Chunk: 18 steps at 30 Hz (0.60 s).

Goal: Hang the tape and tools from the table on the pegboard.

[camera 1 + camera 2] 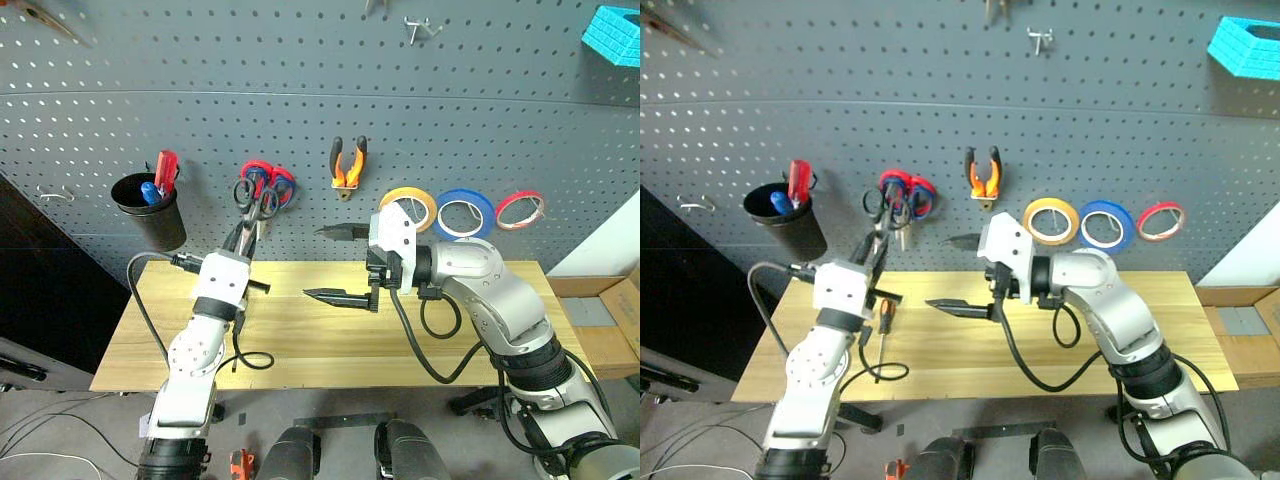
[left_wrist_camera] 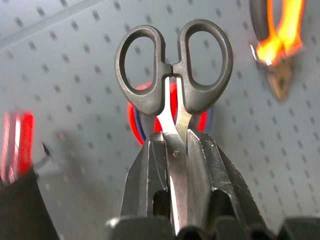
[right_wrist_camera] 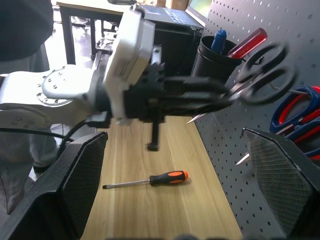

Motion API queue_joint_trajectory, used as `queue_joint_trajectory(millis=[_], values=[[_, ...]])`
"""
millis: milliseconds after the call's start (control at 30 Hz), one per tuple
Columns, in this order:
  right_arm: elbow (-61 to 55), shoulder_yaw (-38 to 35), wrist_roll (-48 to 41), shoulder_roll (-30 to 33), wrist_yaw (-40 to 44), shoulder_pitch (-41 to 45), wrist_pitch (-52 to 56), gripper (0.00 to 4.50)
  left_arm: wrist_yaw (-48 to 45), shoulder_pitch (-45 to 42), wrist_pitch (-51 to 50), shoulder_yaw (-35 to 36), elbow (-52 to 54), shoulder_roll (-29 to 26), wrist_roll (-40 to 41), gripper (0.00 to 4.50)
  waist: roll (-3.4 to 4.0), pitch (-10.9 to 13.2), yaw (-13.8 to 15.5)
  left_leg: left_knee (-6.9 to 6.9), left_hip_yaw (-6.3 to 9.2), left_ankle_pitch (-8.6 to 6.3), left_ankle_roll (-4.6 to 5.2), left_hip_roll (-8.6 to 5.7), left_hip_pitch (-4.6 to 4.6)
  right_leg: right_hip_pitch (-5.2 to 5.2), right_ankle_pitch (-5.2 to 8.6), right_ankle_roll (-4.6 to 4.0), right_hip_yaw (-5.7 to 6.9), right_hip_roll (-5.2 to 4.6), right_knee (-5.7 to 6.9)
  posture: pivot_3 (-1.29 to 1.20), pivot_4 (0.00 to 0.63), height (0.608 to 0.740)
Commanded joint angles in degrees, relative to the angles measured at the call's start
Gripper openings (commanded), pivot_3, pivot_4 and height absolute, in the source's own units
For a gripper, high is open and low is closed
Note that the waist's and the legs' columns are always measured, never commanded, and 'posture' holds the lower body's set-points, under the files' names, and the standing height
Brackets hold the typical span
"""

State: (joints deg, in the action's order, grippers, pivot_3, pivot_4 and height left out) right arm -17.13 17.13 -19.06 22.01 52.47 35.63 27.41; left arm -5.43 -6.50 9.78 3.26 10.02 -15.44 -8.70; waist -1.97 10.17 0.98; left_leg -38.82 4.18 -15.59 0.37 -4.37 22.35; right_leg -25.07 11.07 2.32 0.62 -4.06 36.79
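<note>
While the left gripper (image 2: 176, 150) clamps the black-handled scissors (image 2: 174, 90) by the blades, their long axis runs handles-first toward the pegboard (image 1: 300, 80); right gripper (image 1: 340, 265) stands released

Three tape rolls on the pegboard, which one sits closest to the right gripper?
The yellow-tan tape, leftmost ring, just above the right gripper. The blue roll and red roll hang farther right.

Blades of the black-handled scissors (image 2: 175, 90) visible between the left gripper (image 2: 176, 165) fingers. Pliers (image 2: 277, 45) blurred and cropped at the frame top. Red-and-blue-handled scissors (image 2: 170, 117) mostly covered behind. Screwdriver (image 1: 883, 318) partly masked by the left arm.
</note>
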Motion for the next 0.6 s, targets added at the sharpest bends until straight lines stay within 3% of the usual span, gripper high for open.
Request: queue_joint_trajectory(millis=[33, 600], values=[[-1.8, -0.2, -0.2, -0.1, 0.1, 1.2, -0.7, 4.5, 1.3, -1.0, -1.7, 0.1, -1.1, 0.5, -1.0, 0.21, 0.0, 0.0, 0.0, 0.0, 0.0, 0.0, 0.0, 0.0, -0.01, 0.0, 0.0, 0.0, 0.0, 0.0, 0.01, 0.0, 0.131, 0.74], [0.0, -1.4, 1.5, -3.4, -5.1, 3.7, -2.1, 4.5, 4.9, -8.2, -3.1, -1.3, -11.5, 2.4, -3.1, 0.21, -0.01, -0.1, -0.2, -0.02, -0.01, 0.01, -0.01, 0.0, -0.03, -0.03, 0.0, 0.0, -0.01, 0.0, 0.08, -0.01, 0.122, 0.74]])
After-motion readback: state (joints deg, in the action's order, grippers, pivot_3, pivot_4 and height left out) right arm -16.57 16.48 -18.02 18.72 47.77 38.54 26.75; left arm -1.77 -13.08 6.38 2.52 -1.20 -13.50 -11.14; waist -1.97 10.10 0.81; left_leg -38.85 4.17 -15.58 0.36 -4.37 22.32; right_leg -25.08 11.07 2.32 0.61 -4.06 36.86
